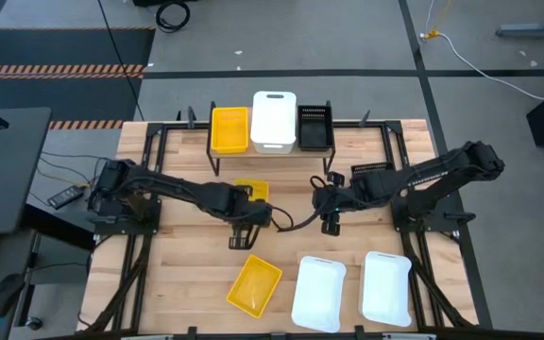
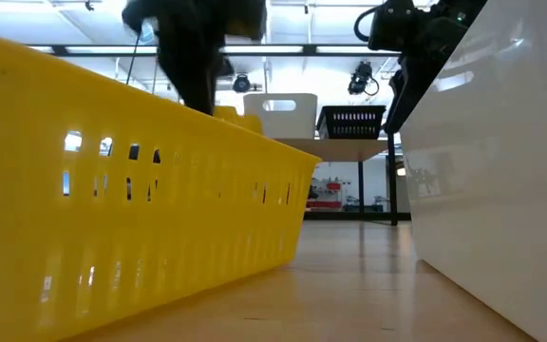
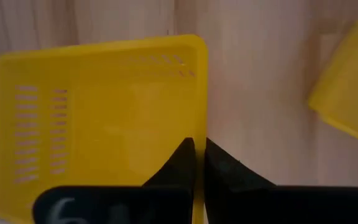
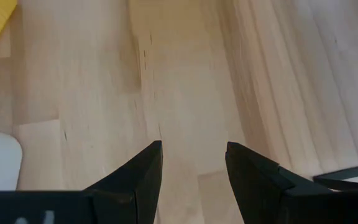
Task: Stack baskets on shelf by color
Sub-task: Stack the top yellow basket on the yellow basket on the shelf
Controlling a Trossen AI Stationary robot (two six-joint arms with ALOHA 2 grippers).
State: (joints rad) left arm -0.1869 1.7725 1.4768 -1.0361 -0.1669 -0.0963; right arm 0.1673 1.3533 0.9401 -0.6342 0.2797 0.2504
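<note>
1. A light wood tabletop (image 1: 196, 274) stood on a grey floor, with the low shelf (image 1: 348, 149) at its far edge carrying one yellow basket (image 1: 229, 129), one white basket (image 1: 274, 120) and one black basket (image 1: 314, 126) side by side.
2. The left gripper (image 3: 199, 152) had its fingers pinched nearly together on the rim of a second yellow basket (image 3: 98, 118) near the table's middle.
3. The right gripper (image 4: 192, 158) hung over bare wood, fingers parted and empty.
4. A third yellow basket (image 1: 254, 285) and two white baskets (image 1: 319, 293) (image 1: 386, 287) waited at the near edge; another black basket (image 1: 371, 174) lay under the right arm.
5. To do this step well, the left arm should probably lift level, clear the shelf edge, then nest the basket squarely into the shelved yellow one.
</note>
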